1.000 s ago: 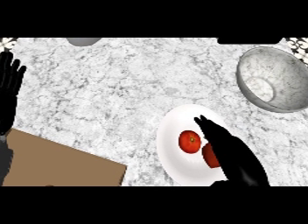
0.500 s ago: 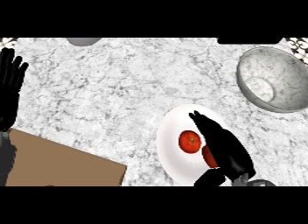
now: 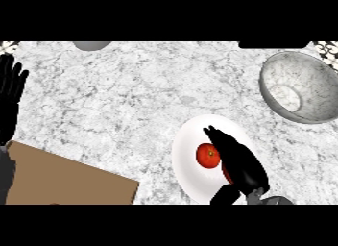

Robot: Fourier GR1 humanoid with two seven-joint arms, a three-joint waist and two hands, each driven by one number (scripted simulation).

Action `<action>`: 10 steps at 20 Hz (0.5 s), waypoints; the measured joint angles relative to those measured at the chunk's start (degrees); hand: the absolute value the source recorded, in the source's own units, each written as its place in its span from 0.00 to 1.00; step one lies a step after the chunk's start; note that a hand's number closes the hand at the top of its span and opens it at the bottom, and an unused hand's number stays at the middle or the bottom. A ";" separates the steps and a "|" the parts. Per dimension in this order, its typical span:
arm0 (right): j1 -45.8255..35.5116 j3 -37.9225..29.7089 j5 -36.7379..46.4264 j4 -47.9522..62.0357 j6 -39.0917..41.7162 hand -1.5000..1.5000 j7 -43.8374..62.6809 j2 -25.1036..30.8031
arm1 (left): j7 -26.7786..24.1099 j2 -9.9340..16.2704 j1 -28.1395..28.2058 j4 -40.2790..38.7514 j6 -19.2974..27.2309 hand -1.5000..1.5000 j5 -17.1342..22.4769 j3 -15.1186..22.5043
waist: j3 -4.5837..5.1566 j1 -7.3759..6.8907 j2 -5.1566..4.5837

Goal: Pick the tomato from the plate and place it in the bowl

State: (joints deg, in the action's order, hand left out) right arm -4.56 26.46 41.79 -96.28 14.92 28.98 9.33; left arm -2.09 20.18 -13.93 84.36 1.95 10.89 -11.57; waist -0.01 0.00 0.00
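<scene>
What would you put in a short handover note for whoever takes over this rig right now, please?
Right hand: over the white plate, fingers straight beside the tomato, not closed on it.
Left hand: resting open at the view's left edge, fingers up, holding nothing.
Tomato: on the plate; a second red shape shows under the right hand, too hidden to identify.
Bowl: at the upper right, apart from the plate, nothing visible in it.
Done: right hand brought to the tomato.
Left: grasp the tomato, lift it, carry it to the bowl, release.
</scene>
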 measured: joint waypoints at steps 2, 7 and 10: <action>-1.27 -0.27 0.93 2.14 -0.28 0.00 -0.32 -1.76 | 0.21 -1.10 0.17 0.75 0.83 0.50 -1.06 0.52 | 0.00 -0.03 0.00; -0.45 -0.01 3.64 5.49 -1.43 0.00 -1.10 -4.18 | 1.16 -1.52 -0.24 0.93 0.31 0.50 -1.61 -0.23 | 0.01 -0.01 0.01; -1.52 -1.55 4.22 9.65 -2.18 0.00 -2.48 -4.92 | 1.39 -2.18 0.20 1.90 0.49 0.50 -2.16 -0.08 | 0.00 -0.06 0.01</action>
State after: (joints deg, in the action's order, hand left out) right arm -6.08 24.91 46.00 -86.63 12.74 26.50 4.41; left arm -0.70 17.99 -13.73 86.27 2.44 8.73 -11.65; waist 0.00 -0.06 0.01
